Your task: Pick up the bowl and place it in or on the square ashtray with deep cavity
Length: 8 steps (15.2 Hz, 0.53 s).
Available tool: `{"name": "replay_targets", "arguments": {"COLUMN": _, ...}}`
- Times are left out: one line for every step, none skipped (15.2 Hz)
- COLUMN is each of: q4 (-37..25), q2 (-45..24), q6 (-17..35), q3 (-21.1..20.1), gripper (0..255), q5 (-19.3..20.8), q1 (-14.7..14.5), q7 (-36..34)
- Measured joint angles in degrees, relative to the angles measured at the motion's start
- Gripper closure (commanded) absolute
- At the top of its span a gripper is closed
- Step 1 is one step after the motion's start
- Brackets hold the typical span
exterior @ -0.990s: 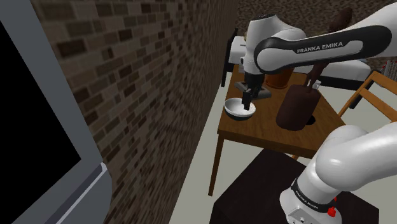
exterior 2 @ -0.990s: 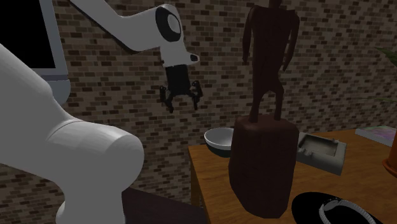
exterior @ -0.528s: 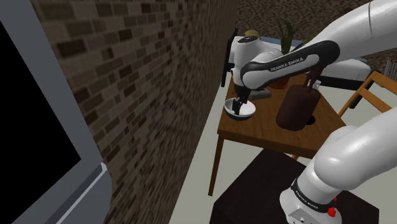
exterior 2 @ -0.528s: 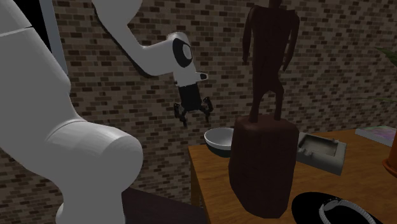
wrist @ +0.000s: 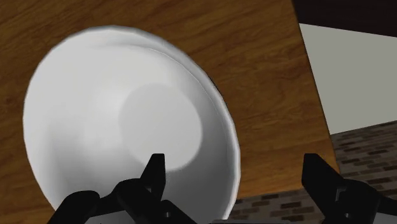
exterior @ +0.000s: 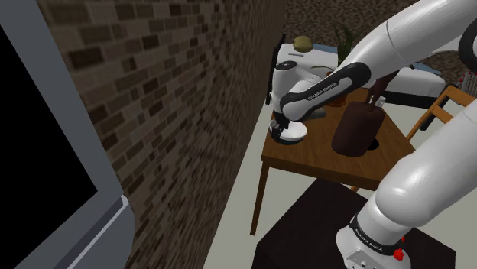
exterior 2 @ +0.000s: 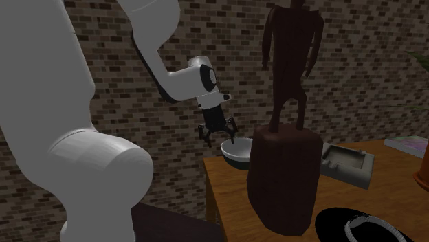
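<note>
We see the claw (exterior 2: 220, 135) spread wide astride the white bowl's (wrist: 127, 127) rim, one finger over its cavity, near the counter (exterior: 306, 157) edge. The grey square ashtray (exterior 2: 347, 165) sits well apart, past the dark statue (exterior 2: 285, 179); we can't tell its contents.

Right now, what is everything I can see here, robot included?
Bowl: one, white inside and dark outside, on the table's corner by the wall.
Ashtray: one, grey, square, on the table, right of the statue in the second exterior view.
Statue: one, dark brown, a figure on a block, upright on the table.
Disc: one, black, with a grey ring on it, on the table.
Table: one, brown wood, beside the wall.
Brick wall: one, brown-grey, behind the table.
Stand: one, dark box, under the arm.
Arm: one, white, reaching to the bowl.
Gripper: one, black, open, a finger on either side of the bowl's rim.
</note>
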<state>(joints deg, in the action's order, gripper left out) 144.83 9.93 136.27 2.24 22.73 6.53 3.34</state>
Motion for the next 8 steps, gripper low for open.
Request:
{"name": "replay_targets", "arguments": {"q4": 0.16, "q2": -0.51, "q6": 0.7, "q3": 0.1, "gripper": 0, "q5": 0.3, "q1": 0.14, "q7": -0.16}}
{"name": "replay_targets", "arguments": {"q4": 0.36, "q2": -1.1, "q6": 1.56, "q3": 0.33, "gripper": 0, "q5": 0.69, "q1": 0.41, "q7": -0.15}}
{"name": "replay_targets", "arguments": {"q4": 0.46, "q2": -1.77, "q6": 2.31, "q3": 0.36, "gripper": 0, "q5": 1.01, "q1": 0.5, "q7": -0.49}}
{"name": "replay_targets", "arguments": {"q4": 0.54, "q2": -2.69, "q6": 3.41, "q3": 0.68, "gripper": 0, "q5": 1.51, "q1": 0.86, "q7": -0.47}}
{"name": "replay_targets", "arguments": {"q4": 0.74, "q2": -3.12, "q6": 4.04, "q3": 0.74, "gripper": 0, "q5": 1.8, "q1": 0.97, "q7": -0.69}}
{"name": "replay_targets", "arguments": {"q4": 0.81, "q2": -3.43, "q6": 4.39, "q3": 0.71, "gripper": 0, "q5": 1.95, "q1": 0.97, "q7": -0.94}}
{"name": "replay_targets", "arguments": {"q4": 0.82, "q2": -3.59, "q6": 4.54, "q3": 0.67, "gripper": 0, "q5": 2.02, "q1": 0.96, "q7": -1.08}}
{"name": "replay_targets", "arguments": {"q4": 0.83, "q2": -3.65, "q6": 4.62, "q3": 0.66, "gripper": 0, "q5": 2.05, "q1": 0.96, "q7": -1.14}}
